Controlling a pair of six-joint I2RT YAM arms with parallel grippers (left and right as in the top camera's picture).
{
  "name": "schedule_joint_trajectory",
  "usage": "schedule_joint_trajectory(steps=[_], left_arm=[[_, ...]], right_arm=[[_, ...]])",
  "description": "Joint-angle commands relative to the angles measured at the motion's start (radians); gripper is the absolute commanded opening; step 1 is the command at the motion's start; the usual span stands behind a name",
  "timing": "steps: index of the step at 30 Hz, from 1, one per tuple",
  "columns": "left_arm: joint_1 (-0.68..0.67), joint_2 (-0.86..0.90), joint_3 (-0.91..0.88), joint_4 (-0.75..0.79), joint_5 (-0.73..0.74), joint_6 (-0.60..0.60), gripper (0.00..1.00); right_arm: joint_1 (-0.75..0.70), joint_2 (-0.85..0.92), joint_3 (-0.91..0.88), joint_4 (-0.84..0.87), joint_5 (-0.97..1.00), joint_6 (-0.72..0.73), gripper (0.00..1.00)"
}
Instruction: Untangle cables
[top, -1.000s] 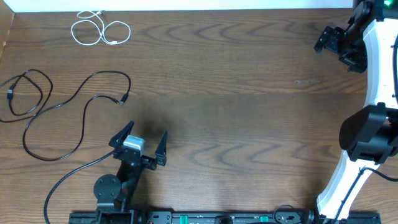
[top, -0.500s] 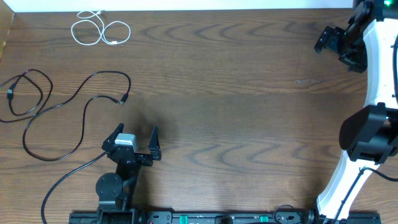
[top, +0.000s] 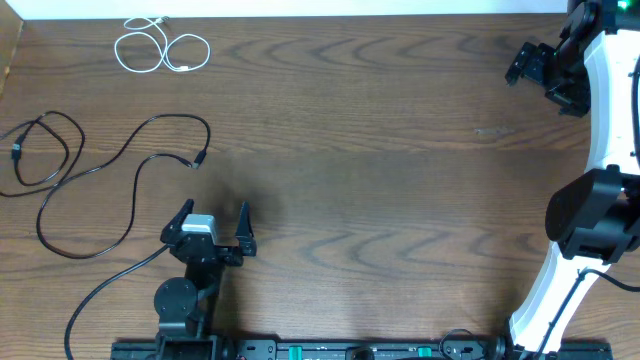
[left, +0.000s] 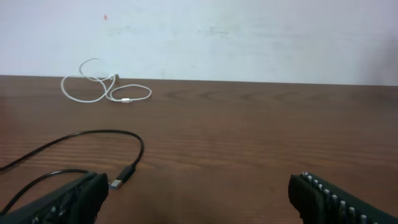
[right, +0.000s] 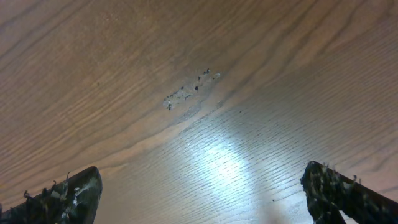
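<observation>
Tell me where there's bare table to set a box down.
The wide middle of the table, from the black cables and left gripper across to the right gripper, is bare. The left side is crowded: white cable at the far edge, black ones nearer.

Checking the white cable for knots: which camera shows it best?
Overhead: the white cable lies fully visible from above, both loops clear. The left wrist view shows it distant and foreshortened. The right wrist view shows only tabletop.

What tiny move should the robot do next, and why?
Probably ease the left gripper forward toward the black cable's plug: its jaws stand open and empty, that plug lies just ahead of it, and the right gripper is far away.
</observation>
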Motion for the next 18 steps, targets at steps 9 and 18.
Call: schedule_joint_trajectory(steps=[9, 18], left_arm=[[-0.002, -0.009, -0.018, -0.047, -0.080, 0.017, 0.98], [-0.001, -0.009, -0.018, -0.043, -0.080, 0.017, 0.98]], right_arm=[[0.006, 0.008, -0.001, -0.001, 0.002, -0.010, 0.99], [0.006, 0.008, -0.001, -0.001, 0.002, -0.010, 0.99]])
